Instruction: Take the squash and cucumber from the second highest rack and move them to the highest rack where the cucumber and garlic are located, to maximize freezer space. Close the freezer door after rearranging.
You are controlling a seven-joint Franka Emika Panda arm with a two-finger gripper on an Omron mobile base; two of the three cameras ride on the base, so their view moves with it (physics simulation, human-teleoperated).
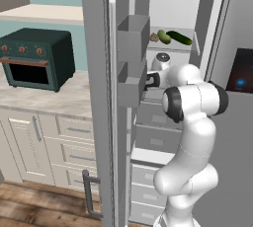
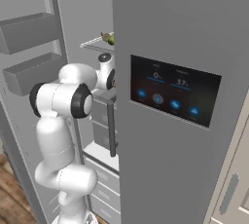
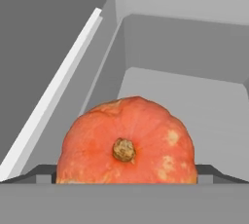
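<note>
The tall narrow grey freezer (image 1: 170, 4) stands open, its grey door with white lining and boxy bins (image 1: 129, 73) swung out across the middle of the left base view. On the pale flat highest rack (image 1: 185, 48), upper centre of that frame, a long dark green cucumber (image 1: 179, 37) lies slanting from upper left to lower right, a light green oblong vegetable (image 1: 164, 37) just beside it and a small beige-brown garlic bulb (image 1: 154, 37) to their left. The white arm reaches into the level below. In the hand view a round, ribbed orange squash (image 3: 127, 142) sits low at centre, brown stem stub facing the camera, between the spread jaws of the two-finger gripper (image 3: 125, 175), whose dark tips hold it from both sides.
</note>
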